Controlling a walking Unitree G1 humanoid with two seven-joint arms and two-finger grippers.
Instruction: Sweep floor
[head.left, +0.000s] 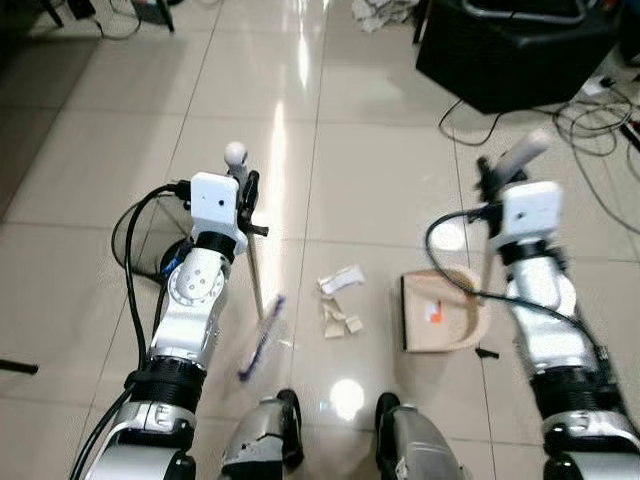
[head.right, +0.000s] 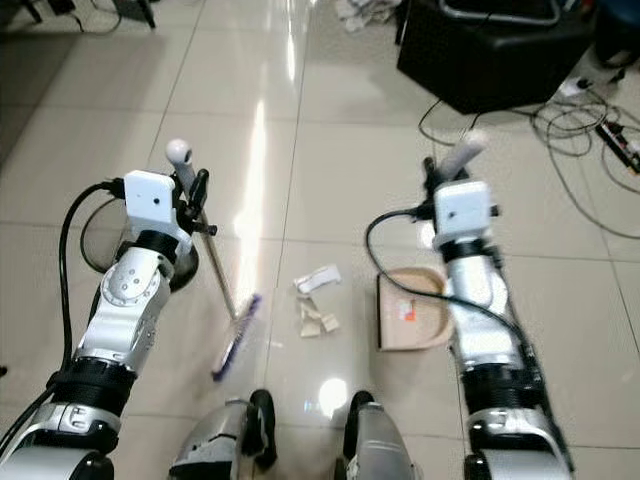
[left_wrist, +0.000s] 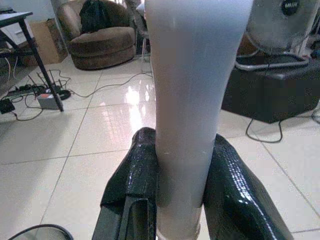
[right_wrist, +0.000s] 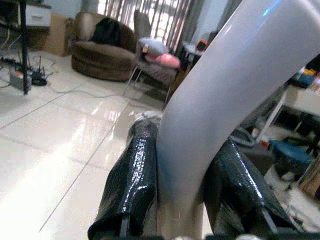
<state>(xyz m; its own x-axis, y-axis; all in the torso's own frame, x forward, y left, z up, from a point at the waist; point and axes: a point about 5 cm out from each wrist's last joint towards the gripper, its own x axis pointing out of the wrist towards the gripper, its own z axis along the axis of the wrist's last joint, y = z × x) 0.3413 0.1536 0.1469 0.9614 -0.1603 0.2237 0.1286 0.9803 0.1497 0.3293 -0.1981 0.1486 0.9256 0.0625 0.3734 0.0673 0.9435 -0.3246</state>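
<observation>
My left gripper (head.left: 244, 190) is shut on the pale handle (left_wrist: 192, 75) of a broom. Its thin rod slants down to a purple brush head (head.left: 262, 336) on the tiles, left of a small pile of paper scraps (head.left: 338, 300). My right gripper (head.left: 487, 182) is shut on the grey curved handle (right_wrist: 225, 80) of a beige dustpan (head.left: 445, 315). The pan rests on the floor just right of the scraps, its mouth facing them. In both wrist views the black fingers (left_wrist: 137, 175) (right_wrist: 132, 170) press against the handles.
My two feet (head.left: 275, 435) stand just behind the scraps. A black box (head.left: 510, 50) and loose cables (head.left: 590, 120) lie at the far right, more crumpled paper (head.left: 385, 12) beyond. A brown armchair (left_wrist: 102, 35) and a power strip (left_wrist: 47, 100) sit further off.
</observation>
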